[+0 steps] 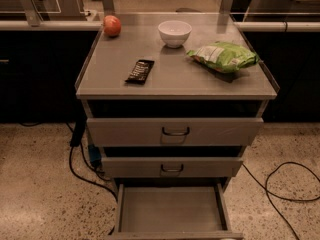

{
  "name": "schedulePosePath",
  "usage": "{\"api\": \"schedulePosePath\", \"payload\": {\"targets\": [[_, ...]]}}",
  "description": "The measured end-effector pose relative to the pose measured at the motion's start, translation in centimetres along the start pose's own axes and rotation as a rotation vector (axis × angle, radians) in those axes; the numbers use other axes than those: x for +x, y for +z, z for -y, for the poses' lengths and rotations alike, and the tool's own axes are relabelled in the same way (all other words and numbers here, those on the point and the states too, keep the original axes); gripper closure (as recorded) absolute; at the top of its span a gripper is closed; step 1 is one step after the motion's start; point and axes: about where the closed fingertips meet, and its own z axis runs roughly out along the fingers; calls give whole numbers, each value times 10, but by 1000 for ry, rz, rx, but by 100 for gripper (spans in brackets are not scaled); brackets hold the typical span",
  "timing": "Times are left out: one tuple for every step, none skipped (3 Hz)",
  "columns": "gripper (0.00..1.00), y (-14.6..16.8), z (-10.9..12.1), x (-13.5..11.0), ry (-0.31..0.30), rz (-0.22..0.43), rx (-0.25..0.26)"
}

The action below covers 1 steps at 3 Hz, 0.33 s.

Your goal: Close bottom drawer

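Observation:
The grey metal cabinet (175, 74) stands in the middle of the camera view with three drawers. The bottom drawer (170, 210) is pulled far out toward me; its flat grey floor is bare and its front edge runs along the lower border of the view. The middle drawer (172, 167) with a small handle and the top drawer (175, 131) with a dark loop handle each stick out a little. My gripper is out of view; no arm shows in the frame.
On the cabinet top lie an apple (112, 25), a white bowl (174, 33), a green chip bag (223, 56) and a dark snack bar (139, 71). Black cables (272, 184) run over the speckled floor on both sides. Dark counters stand behind.

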Motion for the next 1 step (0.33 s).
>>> {"api": "schedulePosePath", "payload": {"targets": [[5, 0, 0, 0, 0, 0, 0]]}}
